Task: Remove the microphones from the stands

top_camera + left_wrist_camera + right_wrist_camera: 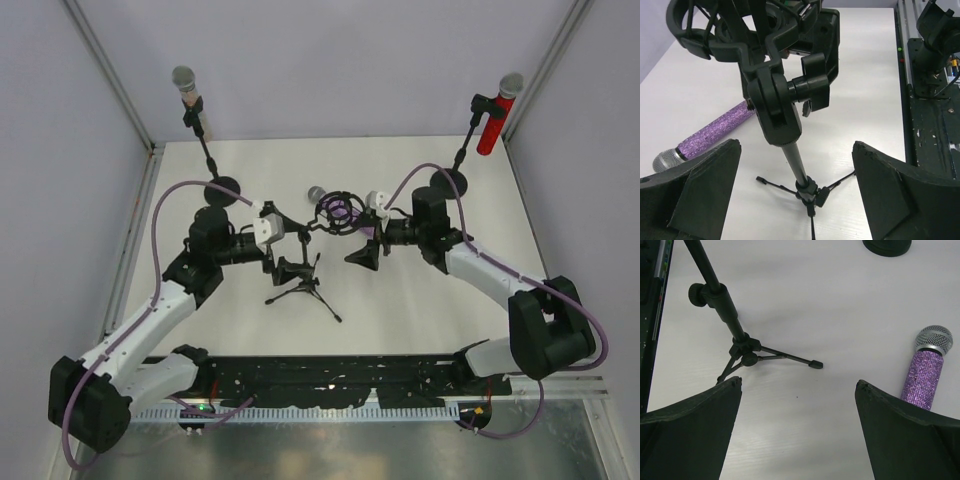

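The purple glitter microphone point(715, 129) with a silver head lies on the white table behind the small tripod stand point(795, 165). It also shows in the right wrist view point(924, 377) and, in the top view point(318, 195), partly behind the stand's black shock mount point(340, 213). The mount point(765, 25) looks empty. My left gripper point(796, 185) is open, its fingers on either side of the stand's pole without touching it; in the top view it point(292, 262) is left of the stand. My right gripper point(799, 425) is open and empty over bare table, right of the tripod point(742, 352); it shows in the top view point(365, 248).
A tan microphone on a tall stand point(190, 100) stands at the back left, with its round base point(224, 188). A red microphone on a stand point(494, 118) stands at the back right, with its base point(450, 181). A black rail point(330, 375) runs along the near edge.
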